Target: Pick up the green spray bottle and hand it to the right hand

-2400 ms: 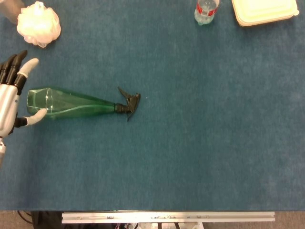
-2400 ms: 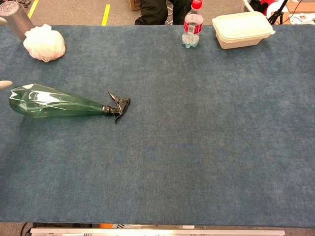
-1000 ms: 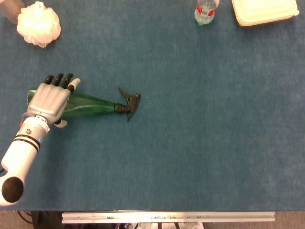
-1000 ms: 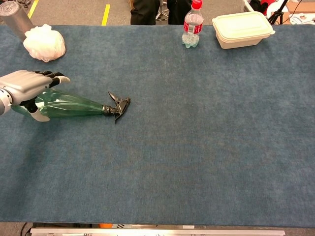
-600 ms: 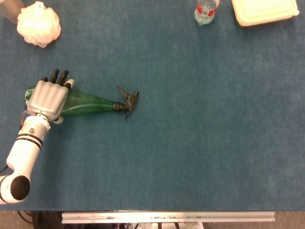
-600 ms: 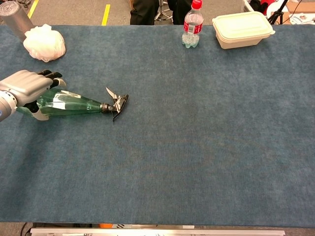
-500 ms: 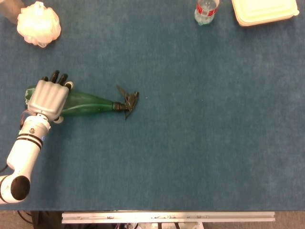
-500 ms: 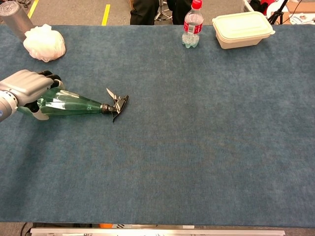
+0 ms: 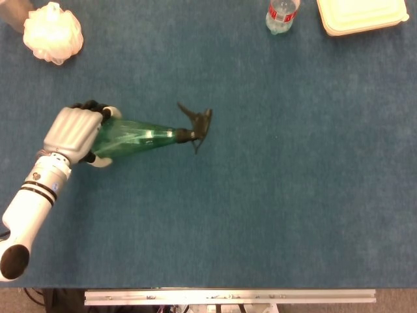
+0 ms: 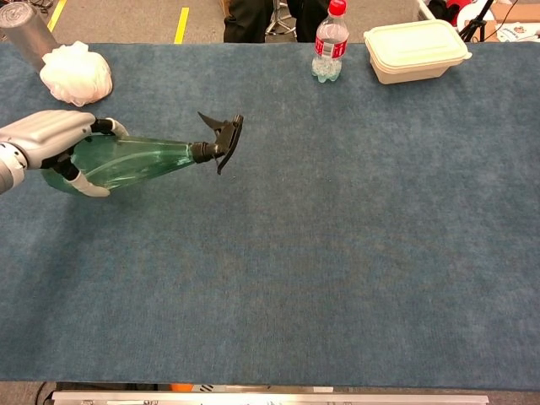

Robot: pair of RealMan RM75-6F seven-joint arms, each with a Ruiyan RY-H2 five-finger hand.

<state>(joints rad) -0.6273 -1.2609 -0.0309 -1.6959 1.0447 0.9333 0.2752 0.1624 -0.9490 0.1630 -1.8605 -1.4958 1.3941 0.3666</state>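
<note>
My left hand (image 9: 75,135) (image 10: 52,137) grips the wide base end of the green spray bottle (image 9: 137,137) (image 10: 139,159). The bottle is lifted off the blue table, roughly level, its black trigger nozzle (image 9: 198,124) (image 10: 223,137) pointing right. The fingers wrap around the far side of the bottle and the thumb sits along its near side. My right hand shows in neither view.
A white mesh sponge (image 9: 52,32) (image 10: 77,72) lies at the far left. A clear water bottle with a red cap (image 10: 330,43) (image 9: 281,14) and a cream lidded box (image 10: 415,49) (image 9: 361,14) stand at the far edge of the blue table (image 9: 273,176). A grey cylinder (image 10: 25,31) stands at the far left corner.
My left hand closed around the bottle's base and raised it off the table. The bottle has shifted right, and its nozzle now sits higher and further right.
</note>
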